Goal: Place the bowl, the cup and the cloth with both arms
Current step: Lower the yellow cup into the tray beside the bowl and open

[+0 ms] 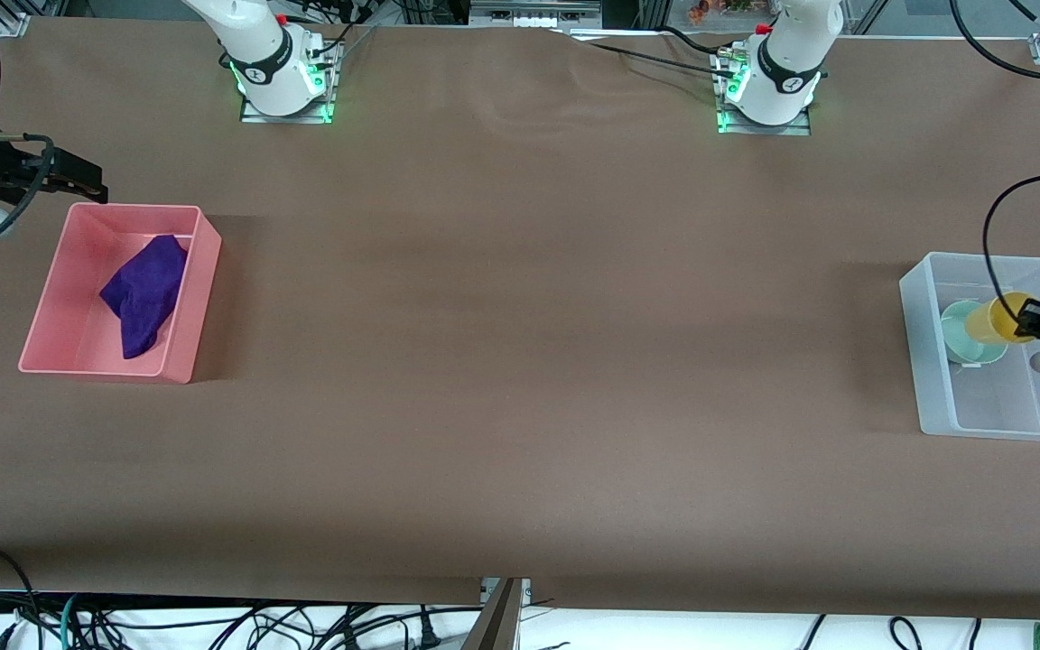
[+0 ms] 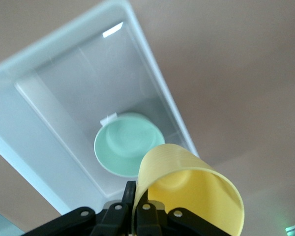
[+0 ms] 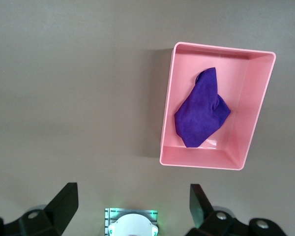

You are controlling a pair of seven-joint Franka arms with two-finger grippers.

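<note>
Front view: left claw (image 1: 1030, 322) gripping cup (image 1: 997, 318) above bowl (image 1: 967, 332); right claw (image 3: 132, 204) open, no legible writing.

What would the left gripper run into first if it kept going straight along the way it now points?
Probably the small mint-green glossy bowl in the clear plastic bin: the left gripper, shut on the yellow plastic cup, points down toward it, though depth is unclear.

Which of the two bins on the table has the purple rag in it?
The pink bin, at the right arm's end of the table, holds the cloth. The clear bin holds the bowl instead.
</note>
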